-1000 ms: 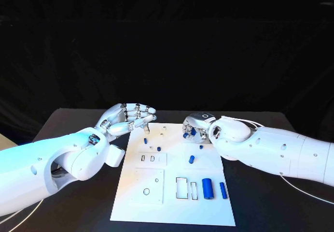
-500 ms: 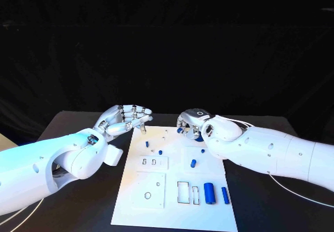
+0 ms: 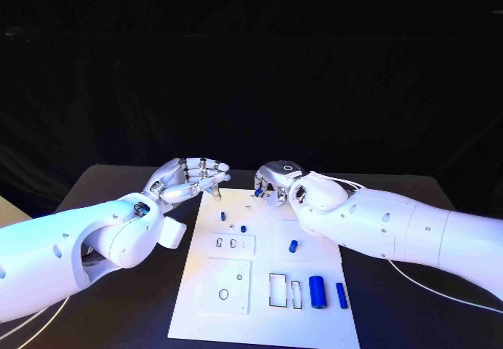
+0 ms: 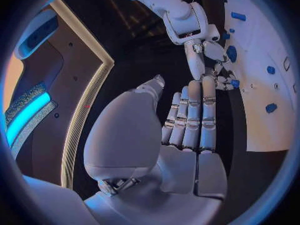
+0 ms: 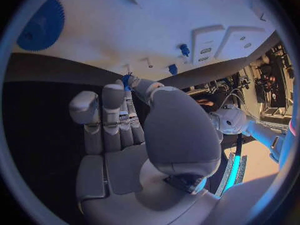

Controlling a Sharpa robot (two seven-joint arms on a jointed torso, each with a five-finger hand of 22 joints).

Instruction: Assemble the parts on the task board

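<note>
I see the task board (image 3: 267, 291) lying in the lower centre of the head view on the black worktop (image 3: 105, 189). My left hand (image 3: 194, 178) sits at the board's upper left corner, fingers curled in, nothing visibly held. My right hand (image 3: 275, 185) is at the board's upper edge, centre of frame; the right wrist view shows a small blue part (image 5: 127, 80) pinched at its fingertips. Loose blue parts lie on the board: two small ones (image 3: 223, 215) upper left, one (image 3: 294, 246) mid-board, and two larger cylinders (image 3: 317, 286) at lower right beside a rectangular slot (image 3: 277, 289).
</note>
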